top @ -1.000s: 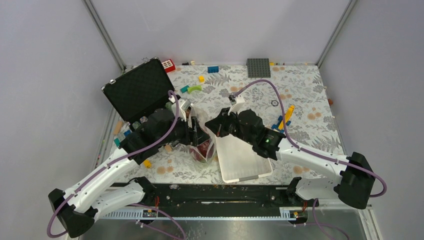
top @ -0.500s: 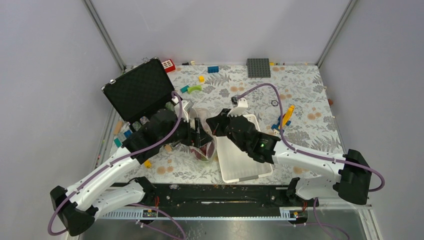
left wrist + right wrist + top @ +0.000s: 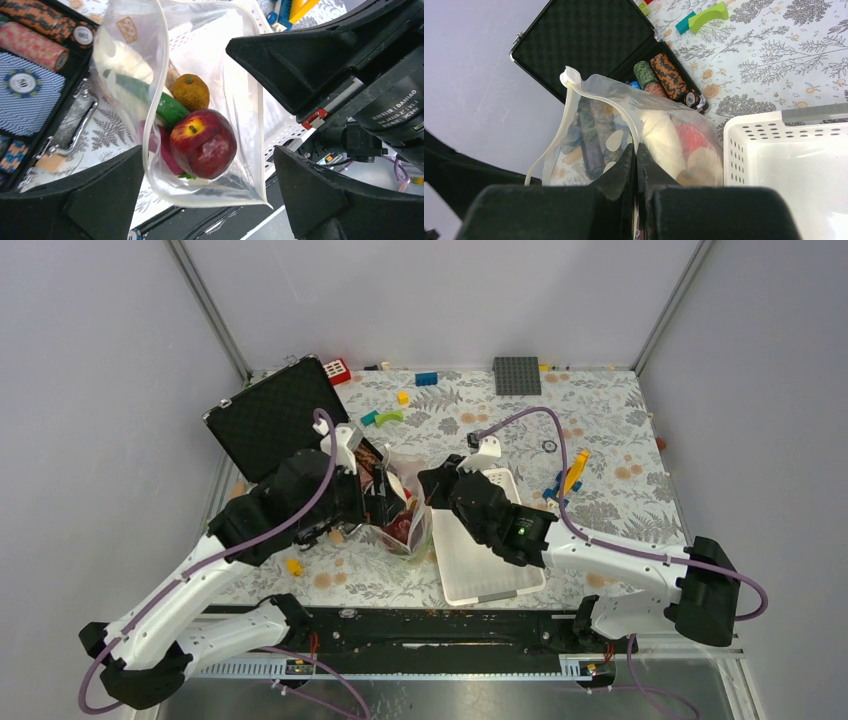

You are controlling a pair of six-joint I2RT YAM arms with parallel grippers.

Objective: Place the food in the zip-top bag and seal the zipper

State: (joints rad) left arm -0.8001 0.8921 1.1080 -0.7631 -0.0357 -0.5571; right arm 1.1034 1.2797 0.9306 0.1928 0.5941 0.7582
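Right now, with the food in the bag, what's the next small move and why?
Probably close the left end effector on the zipper beside where the right end effector pinches. The food sits inside the zip-top bag, the right is shut on its rim, the left stands open, and the mouth looks unsealed.

Left gripper (image 3: pixel 207 196) agape, right gripper (image 3: pixel 636 151) pinched.
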